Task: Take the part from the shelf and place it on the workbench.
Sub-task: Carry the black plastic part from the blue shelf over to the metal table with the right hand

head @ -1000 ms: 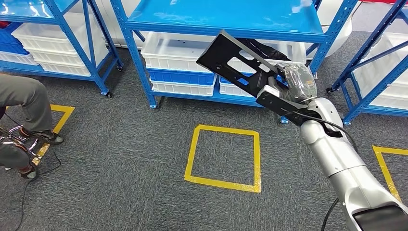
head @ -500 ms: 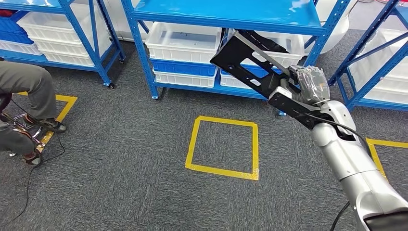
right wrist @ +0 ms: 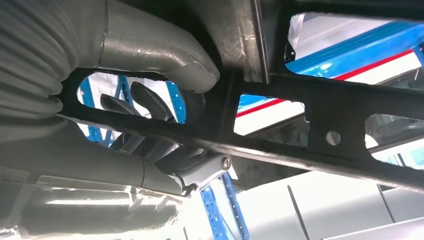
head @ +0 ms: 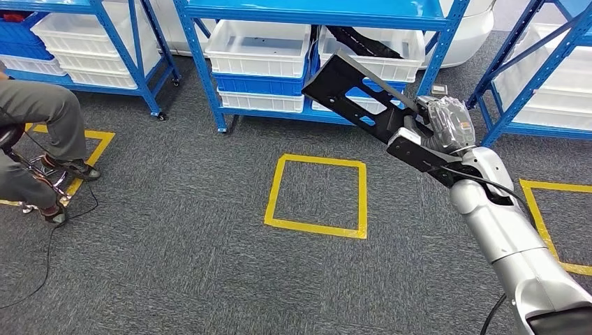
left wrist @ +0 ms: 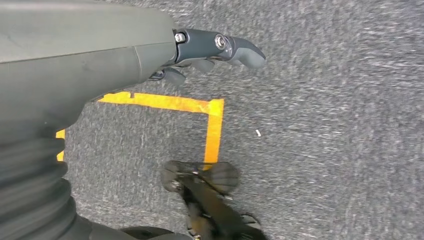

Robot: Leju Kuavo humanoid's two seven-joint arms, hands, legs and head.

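The part is a long flat black plate (head: pixel 356 94) with cut-outs, held up in the air in front of the blue shelf (head: pixel 307 12). My right hand (head: pixel 445 125) grips its near end, and the plate slants up and to the left from it. In the right wrist view the thumb and fingers (right wrist: pixel 165 110) wrap around a bar of the black plate (right wrist: pixel 345 125). My left hand (left wrist: pixel 200 55) hangs over the grey carpet, fingers open and holding nothing. Another black part (head: pixel 363 42) lies in a white bin on the shelf.
White and blue bins (head: pixel 262 49) fill the lower shelves. A yellow taped square (head: pixel 317 195) marks the carpet in front of me, another (head: pixel 558 216) at the right. A seated person's legs (head: pixel 38 118) and a stool are at the left. Further blue racks stand on both sides.
The whole picture has shifted as the camera moved back from the shelf. The right hand still holds the plate, which stays at the same height in front of the shelf and clear of it.
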